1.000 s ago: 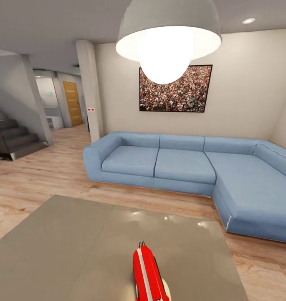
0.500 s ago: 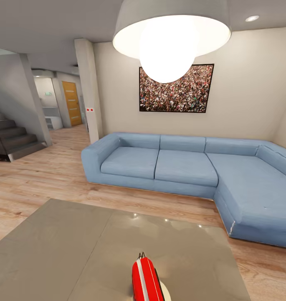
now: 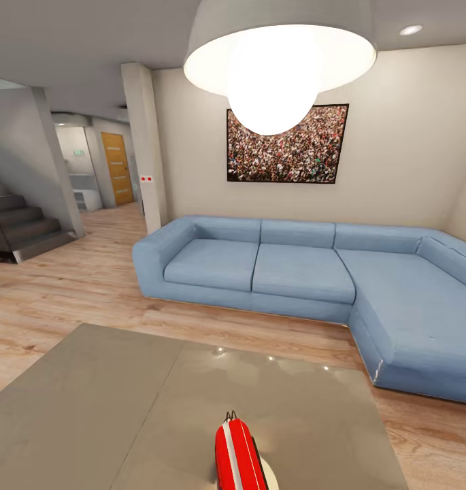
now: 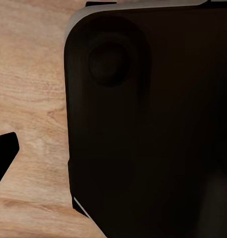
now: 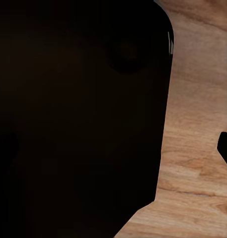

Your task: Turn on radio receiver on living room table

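Note:
The red radio receiver (image 3: 238,454) with its white stripe lies on edge at the near side of the glossy grey table (image 3: 103,401), cut off by the head view's lower border. A small black handle sticks out at its far end and a white round part shows at its right side. In the left wrist view a black fingertip (image 4: 3,154) pokes in over wood floor, beside a large dark panel (image 4: 153,124). The right wrist view has a similar black fingertip (image 5: 226,148) next to a dark panel (image 5: 78,109). Both views show the jaws wide open.
A blue L-shaped sofa (image 3: 294,269) stands beyond the table, under a crowd-photo picture (image 3: 287,144). A white pendant lamp (image 3: 277,61) hangs close overhead. A pillar (image 3: 145,146), stairs (image 3: 22,231) and a hallway lie to the left. Wood floor (image 3: 69,286) runs between table and sofa.
The whole head view shifted slightly a second ago, so the camera moved; since half a second ago it holds still. The radio and table have not moved.

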`<state>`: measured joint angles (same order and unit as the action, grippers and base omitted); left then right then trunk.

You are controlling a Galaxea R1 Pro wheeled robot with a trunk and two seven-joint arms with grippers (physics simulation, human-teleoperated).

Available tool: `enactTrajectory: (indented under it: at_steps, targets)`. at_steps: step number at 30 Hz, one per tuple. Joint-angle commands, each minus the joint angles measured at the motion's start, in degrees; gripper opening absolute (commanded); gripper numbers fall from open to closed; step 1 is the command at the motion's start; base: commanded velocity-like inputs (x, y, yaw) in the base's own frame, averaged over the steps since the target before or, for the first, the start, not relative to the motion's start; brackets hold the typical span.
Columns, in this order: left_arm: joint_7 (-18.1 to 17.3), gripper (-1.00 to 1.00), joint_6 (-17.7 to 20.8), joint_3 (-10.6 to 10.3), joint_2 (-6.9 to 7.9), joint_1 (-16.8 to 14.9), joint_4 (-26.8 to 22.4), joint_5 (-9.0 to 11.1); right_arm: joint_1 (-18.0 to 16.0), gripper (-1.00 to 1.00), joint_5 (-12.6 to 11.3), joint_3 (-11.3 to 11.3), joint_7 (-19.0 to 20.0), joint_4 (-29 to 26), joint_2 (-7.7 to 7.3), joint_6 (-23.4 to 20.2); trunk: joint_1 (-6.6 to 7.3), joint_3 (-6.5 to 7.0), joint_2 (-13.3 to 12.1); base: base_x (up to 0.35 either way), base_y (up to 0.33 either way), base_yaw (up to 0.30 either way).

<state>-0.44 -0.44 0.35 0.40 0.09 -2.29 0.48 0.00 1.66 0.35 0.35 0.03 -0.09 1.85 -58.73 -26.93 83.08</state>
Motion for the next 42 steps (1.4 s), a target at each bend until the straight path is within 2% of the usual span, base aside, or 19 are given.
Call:
enactTrajectory:
  at_steps: [1,3,31,42]
  targets:
    - [0.0,1.0,0.0,0.0,-0.01,0.0,0.0,0.0,0.0,1.0,0.0,0.0,0.0,0.0,0.0,0.0,0.0,0.0,0.0,0.0,0.0,0.0]
    - [0.0,1.0,0.0,0.0,-0.03,0.0,0.0,0.0,0.0,1.0,0.0,0.0,0.0,0.0,0.0,0.0,0.0,0.0,0.0,0.0,0.0,0.0]
    - [0.0,1.0,0.0,-0.1,0.04,0.0,0.0,0.0,0.0,1.0,-0.1,0.0,0.0,0.0,0.0,0.0,6.15,5.02,-11.2,0.0,0.0,0.0]
    - [0.0,1.0,0.0,-0.1,0.04,0.0,0.0,0.0,0.0,1.0,-0.1,0.0,-0.1,0.0,-0.01,0.1,8.57,6.13,-15.6,0.0,0.0,0.0]
